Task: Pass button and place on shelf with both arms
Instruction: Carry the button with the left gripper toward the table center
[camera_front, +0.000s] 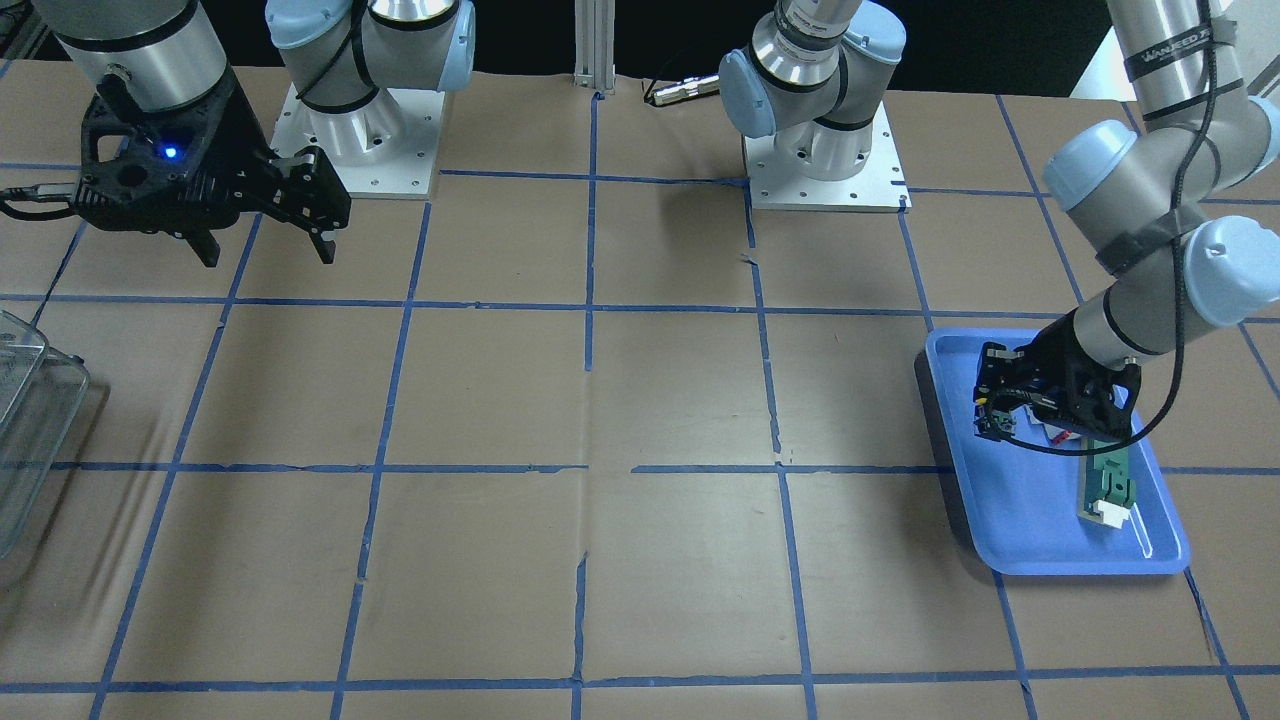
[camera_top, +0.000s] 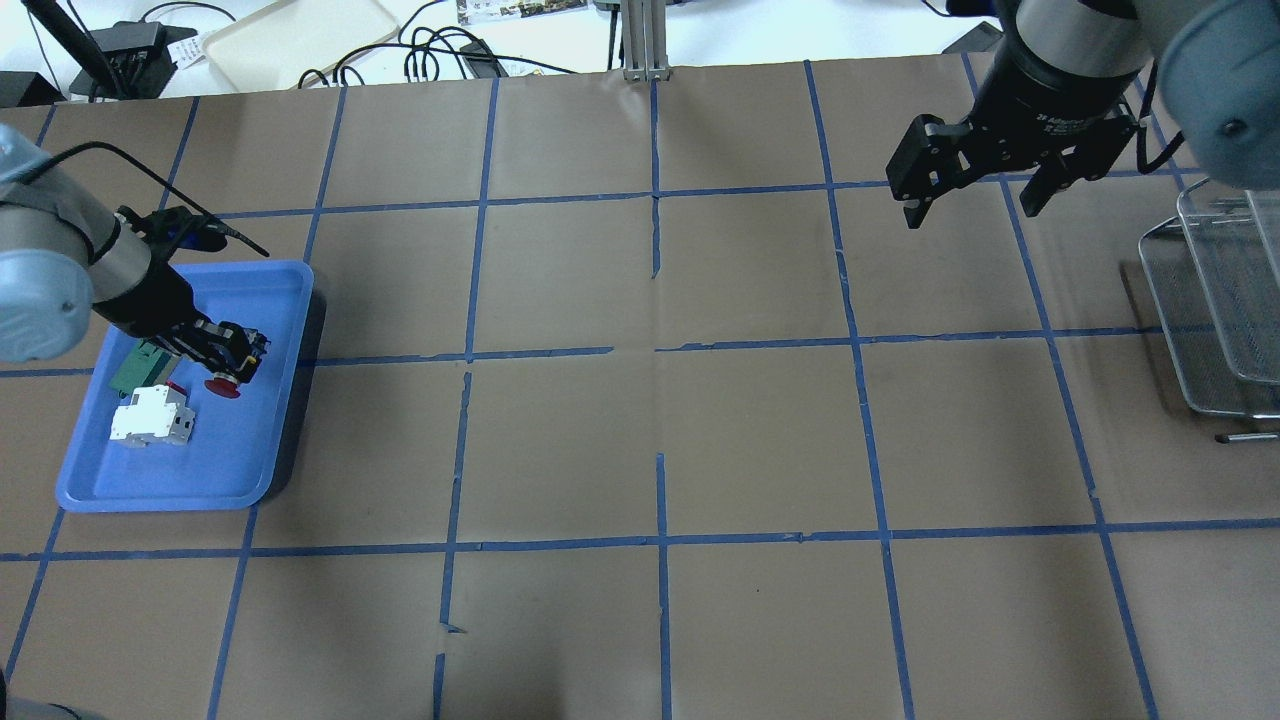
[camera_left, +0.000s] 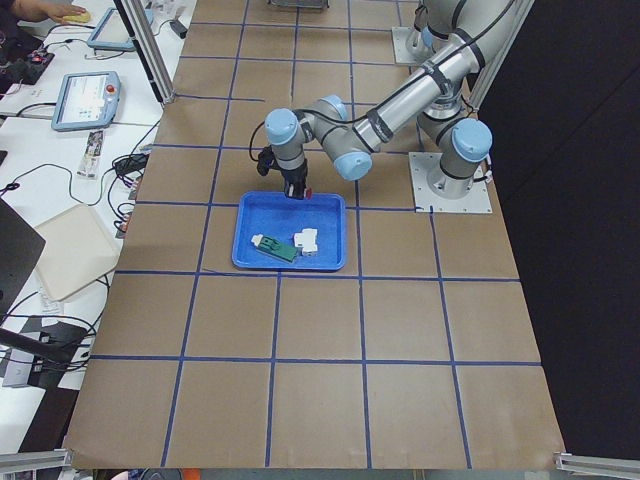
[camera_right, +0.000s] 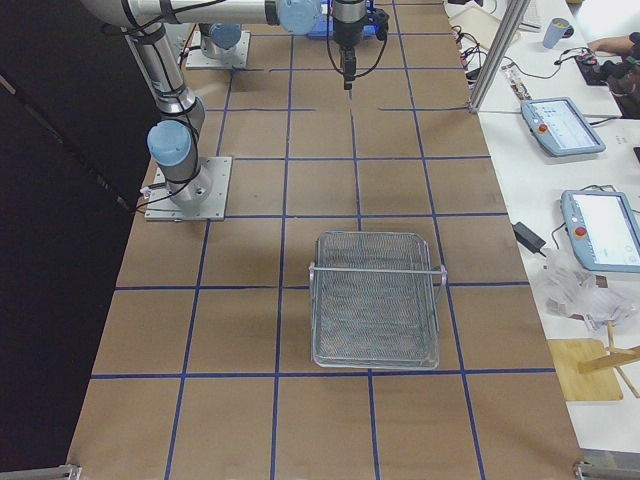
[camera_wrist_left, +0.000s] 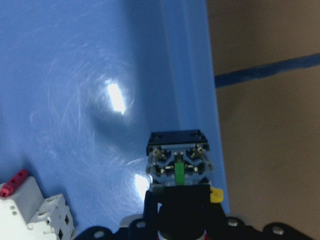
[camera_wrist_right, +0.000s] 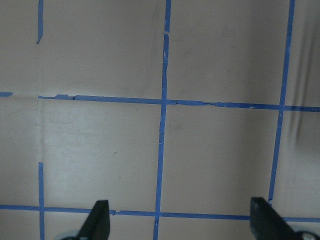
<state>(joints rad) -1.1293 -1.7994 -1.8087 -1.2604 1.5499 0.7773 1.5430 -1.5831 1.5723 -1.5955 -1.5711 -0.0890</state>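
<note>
Gripping the button (camera_wrist_left: 177, 167), my left fingers (camera_top: 232, 355) are closed on its black body over the tray (camera_top: 290, 290), at the left of the overhead view. In my left wrist view the squarish end with green terminals juts toward the middle of the frame, its shadow falling on the blue floor beyond. In the overhead view the red cap shows just below my fingertips. I cannot tell whether the button touches the tray. A white block (camera_top: 150, 415) lies lower left of the cap, and a green part (camera_top: 132, 366) sits just above that block, partly under my arm.

My right fingers (camera_top: 915, 195) are spread wide and hold nothing, hanging over bare tabletop (camera_top: 640, 450) at the upper right of the overhead view. The shelf (camera_top: 1200, 330) stands at the right edge, below and right of them, well apart from the button.
</note>
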